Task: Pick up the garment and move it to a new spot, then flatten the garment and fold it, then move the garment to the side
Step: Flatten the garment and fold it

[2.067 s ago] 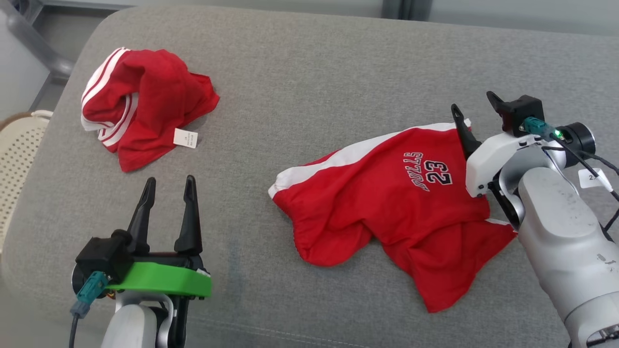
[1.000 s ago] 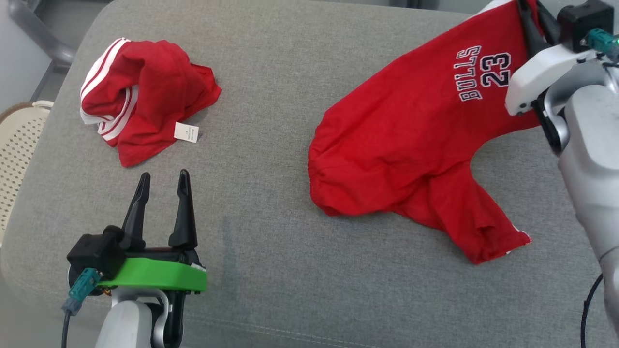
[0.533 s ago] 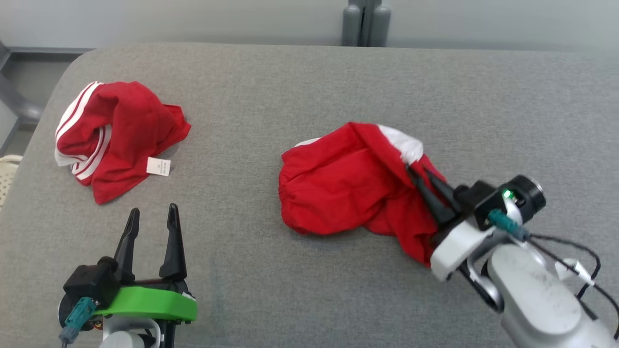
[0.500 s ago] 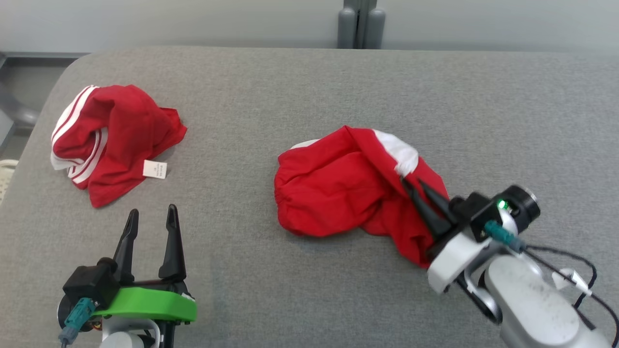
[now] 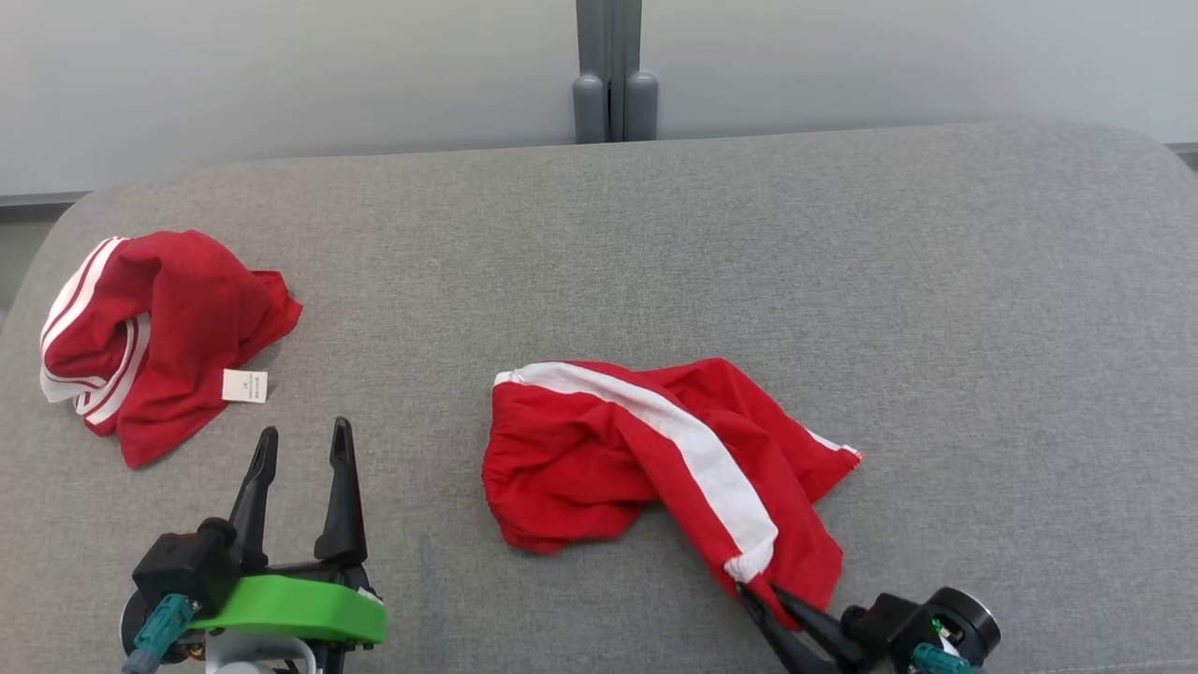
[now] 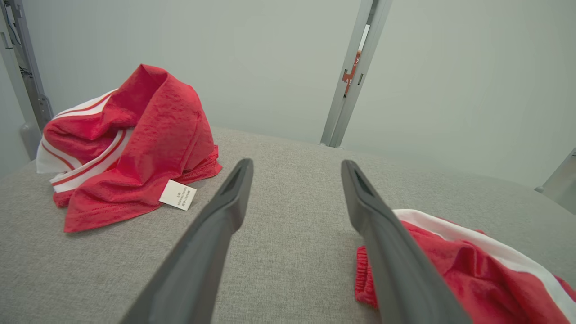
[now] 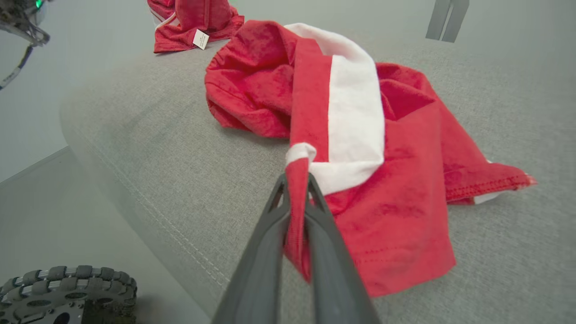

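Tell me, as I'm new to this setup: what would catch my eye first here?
The garment, bright red with a broad white stripe, lies crumpled at the front middle of the grey cushion, one corner pinched in the shut right gripper. A second red bundle with white stripes and a tag sits at the far left, behind the open, empty left gripper.

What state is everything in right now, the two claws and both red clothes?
garment: crumpled on the grey cushion, one edge pinched by the right gripper.
right gripper: shut on the garment's edge.
left gripper: open, empty.
second red garment: bunched in a heap, label showing, untouched.
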